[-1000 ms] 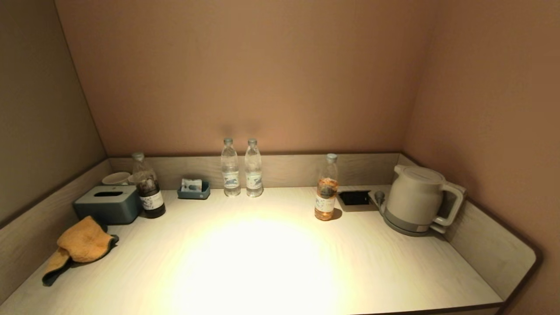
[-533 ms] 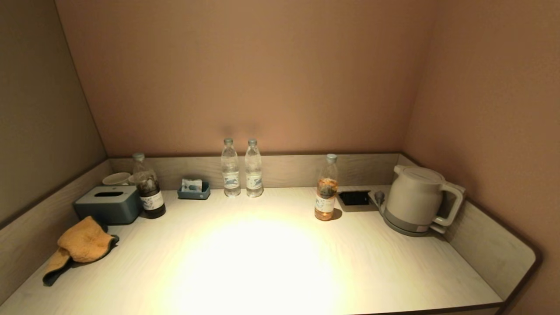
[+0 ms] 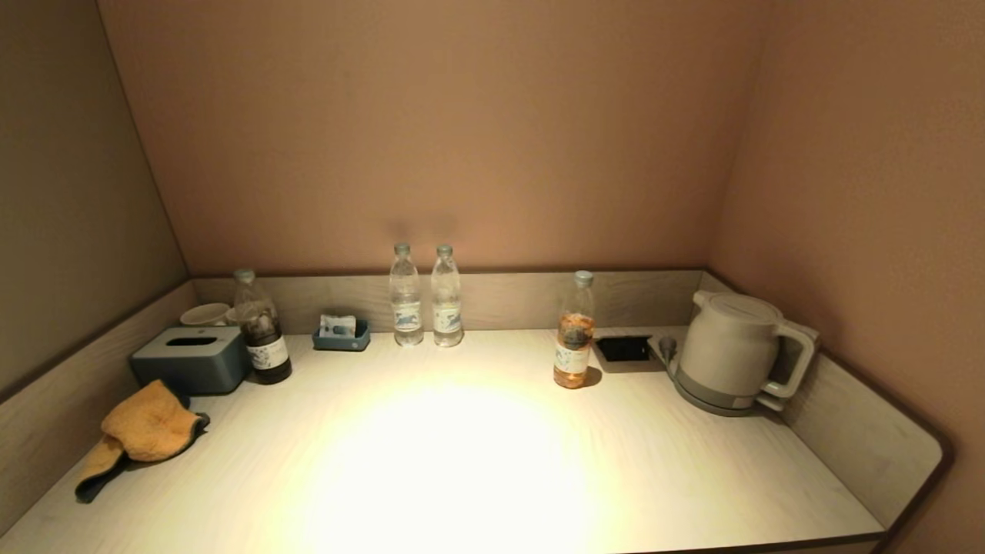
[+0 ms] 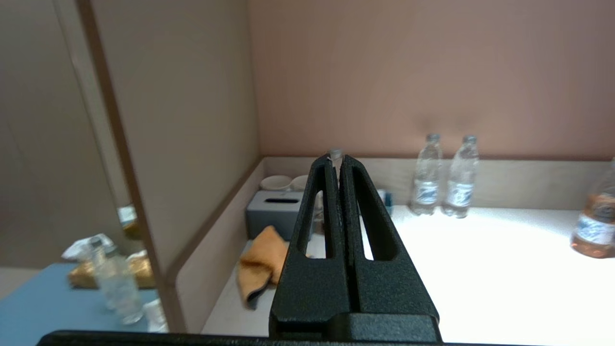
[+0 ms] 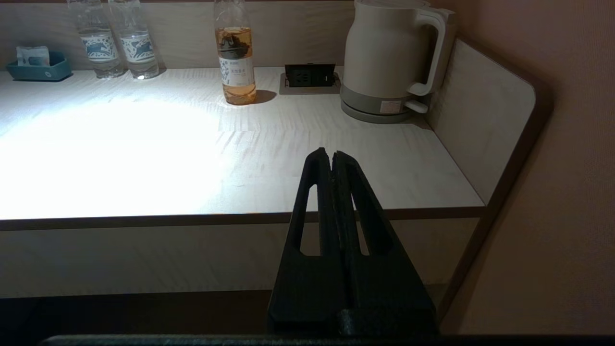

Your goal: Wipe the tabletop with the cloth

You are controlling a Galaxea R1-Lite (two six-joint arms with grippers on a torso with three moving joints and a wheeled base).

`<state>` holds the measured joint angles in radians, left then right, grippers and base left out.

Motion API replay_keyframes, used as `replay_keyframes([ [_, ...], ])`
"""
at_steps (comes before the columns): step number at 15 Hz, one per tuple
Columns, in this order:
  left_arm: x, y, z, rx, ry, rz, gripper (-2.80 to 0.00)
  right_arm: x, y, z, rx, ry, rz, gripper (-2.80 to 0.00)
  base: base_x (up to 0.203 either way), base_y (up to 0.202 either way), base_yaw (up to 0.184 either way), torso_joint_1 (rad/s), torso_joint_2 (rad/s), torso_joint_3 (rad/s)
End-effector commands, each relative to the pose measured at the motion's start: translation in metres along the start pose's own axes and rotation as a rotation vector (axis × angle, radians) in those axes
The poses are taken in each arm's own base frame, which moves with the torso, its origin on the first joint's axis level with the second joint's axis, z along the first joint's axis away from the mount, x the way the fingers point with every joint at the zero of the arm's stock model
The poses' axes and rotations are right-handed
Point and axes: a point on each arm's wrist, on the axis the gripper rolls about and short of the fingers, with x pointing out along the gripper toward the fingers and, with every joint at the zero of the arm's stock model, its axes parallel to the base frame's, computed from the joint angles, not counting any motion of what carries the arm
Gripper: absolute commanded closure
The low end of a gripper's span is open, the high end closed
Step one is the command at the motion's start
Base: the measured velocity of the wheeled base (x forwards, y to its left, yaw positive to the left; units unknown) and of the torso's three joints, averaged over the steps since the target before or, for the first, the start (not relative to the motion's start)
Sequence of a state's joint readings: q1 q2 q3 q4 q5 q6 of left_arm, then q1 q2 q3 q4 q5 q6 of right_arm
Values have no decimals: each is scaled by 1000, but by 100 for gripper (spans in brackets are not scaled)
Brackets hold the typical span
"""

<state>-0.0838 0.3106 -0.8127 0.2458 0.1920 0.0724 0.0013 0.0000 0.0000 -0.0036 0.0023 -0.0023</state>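
1. Head view: neither arm shows. The cloth (image 3: 142,432) lies crumpled at the table's (image 3: 462,462) left edge, orange with a dark underside that trails toward the front. Just behind it sits a tissue box (image 3: 190,358), and a dark bottle (image 3: 260,328) stands beside the box. Two clear bottles (image 3: 425,296) stand side by side at the back wall, and a small tray (image 3: 341,335) is to their left. An amber bottle (image 3: 574,332) stands right of centre, near a socket (image 3: 623,348) and a kettle (image 3: 731,350).

2. Left wrist view: the left gripper (image 4: 340,161) has its fingers pressed together, holding nothing and touching nothing. It hangs in the air off the table's front left. The cloth (image 4: 262,257) lies beyond it against the side panel, bunched up, with a dark hem at its near end.

3. Right wrist view: the right gripper (image 5: 331,156) is likewise closed tight and empty. It sits in front of the table's front edge, toward the right end, clear of the surface. The kettle (image 5: 391,57) and amber bottle (image 5: 235,53) stand well beyond it; the cloth is out of this view.
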Motion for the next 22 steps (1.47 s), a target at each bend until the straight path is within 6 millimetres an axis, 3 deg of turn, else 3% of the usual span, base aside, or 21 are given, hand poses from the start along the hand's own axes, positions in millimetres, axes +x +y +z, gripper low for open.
replay_keyframes([
  [1, -9, 1, -6, 4, 12, 10, 0, 0, 0, 0, -1, -1, 1, 0, 0, 0, 0, 0, 0, 0],
  [7, -27, -6, -32, 24, 69, -43, 0, 0, 0, 0, -1, -1, 1, 0, 0, 0, 0, 0, 0, 0],
  [10, -35, -7, -66, 35, 87, -51, 0, 0, 0, 0, -1, -1, 1, 0, 0, 0, 0, 0, 0, 0],
  [14, -41, -8, -91, 35, 88, -66, 0, 0, 0, 0, -1, -1, 1, 0, 0, 0, 0, 0, 0, 0],
  [17, -35, -9, -97, 30, 67, -75, 0, 0, 0, 0, -1, -1, 1, 0, 0, 0, 0, 0, 0, 0],
  [22, -12, -14, -119, 19, -145, -69, 0, 0, 0, 0, -1, -1, 1, 0, 0, 0, 0, 0, 0, 0],
])
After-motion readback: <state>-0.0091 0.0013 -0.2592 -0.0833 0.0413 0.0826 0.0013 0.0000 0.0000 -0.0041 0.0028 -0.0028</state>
